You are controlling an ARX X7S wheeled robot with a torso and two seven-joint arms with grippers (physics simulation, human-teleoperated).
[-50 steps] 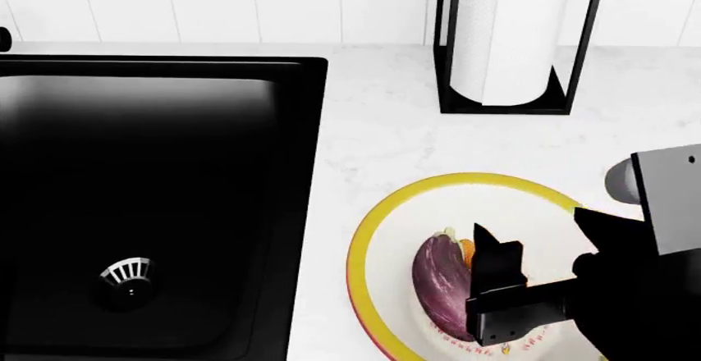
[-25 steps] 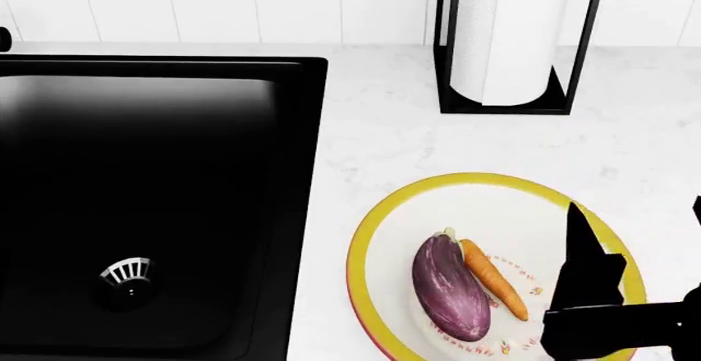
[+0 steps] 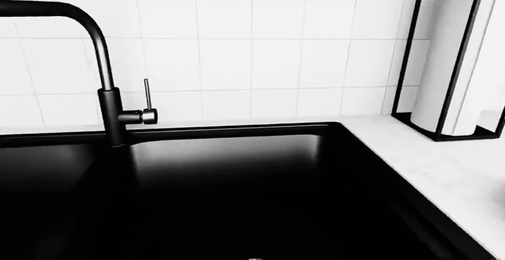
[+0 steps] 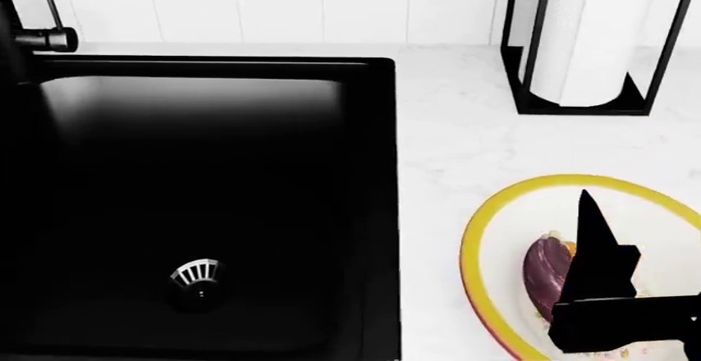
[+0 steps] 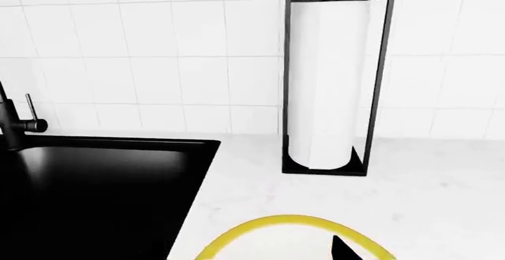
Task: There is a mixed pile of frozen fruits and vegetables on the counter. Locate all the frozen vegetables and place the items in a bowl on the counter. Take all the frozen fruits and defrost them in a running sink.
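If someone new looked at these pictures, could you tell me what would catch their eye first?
Probably the big black sink filling the left side of the head view, its silver drain strainer bright against the dark basin. Next, the yellow-rimmed bowl on the white counter to its right, holding a purple eggplant partly hidden by the right gripper. Behind stands a paper towel roll in a black frame.

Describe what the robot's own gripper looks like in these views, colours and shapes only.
Only the right gripper shows in the head view: matte black, flat-faced and angular, with a pointed, blade-like finger tapering to a tip and a blocky rectangular base. No cables or markings are visible on it. In the right wrist view just a small black fingertip shows at the edge. The left gripper is out of view.
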